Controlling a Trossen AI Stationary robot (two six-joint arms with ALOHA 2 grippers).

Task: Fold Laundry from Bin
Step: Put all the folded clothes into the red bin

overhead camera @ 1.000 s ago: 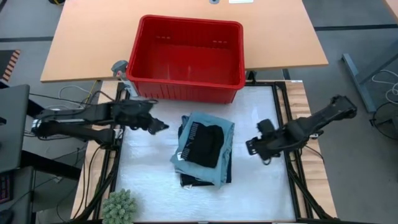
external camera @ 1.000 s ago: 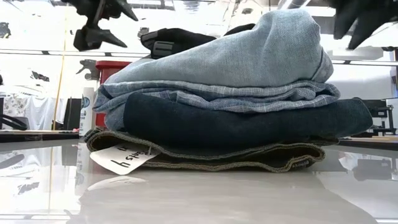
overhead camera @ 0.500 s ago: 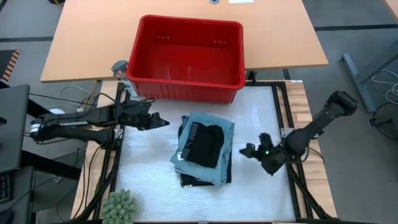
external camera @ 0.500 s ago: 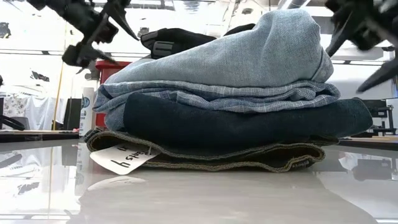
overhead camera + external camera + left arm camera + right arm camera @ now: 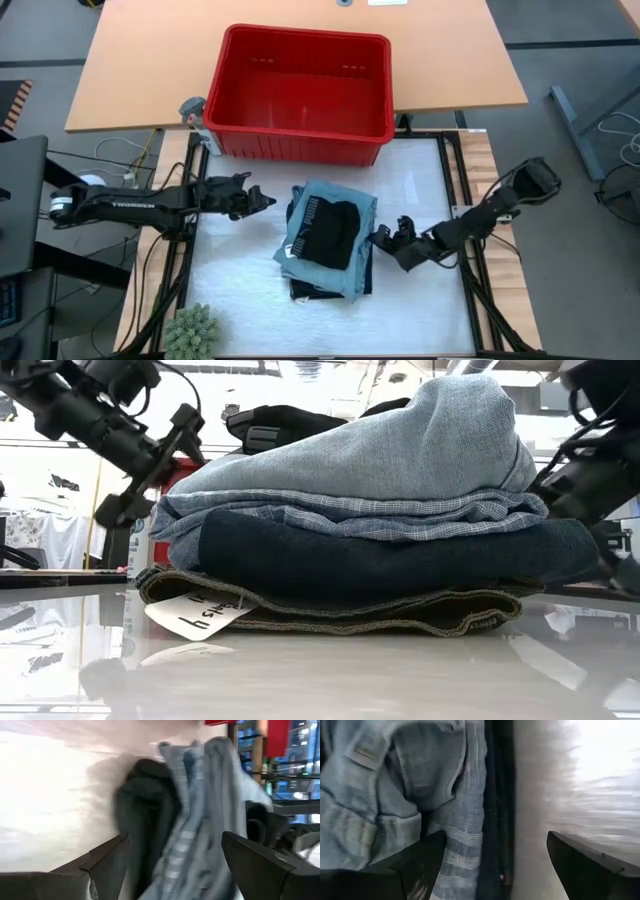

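The right gripper (image 5: pixel 390 239) hangs with fingers spread wide and empty, just beside the folded laundry (image 5: pixel 330 238), which lies stacked on the white table (image 5: pixel 420 310). Across the stack, the left gripper (image 5: pixel 258 197) is likewise parted, holding nothing, near the pile's other edge. Beyond both sits the red bin (image 5: pixel 300 90).

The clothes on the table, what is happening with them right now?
A stack of folded laundry lies in the middle of the white table, with a black piece on top. The red bin behind it looks empty. The left gripper and the right gripper are low at either side of the stack, fingers open, each facing it; neither holds any cloth.
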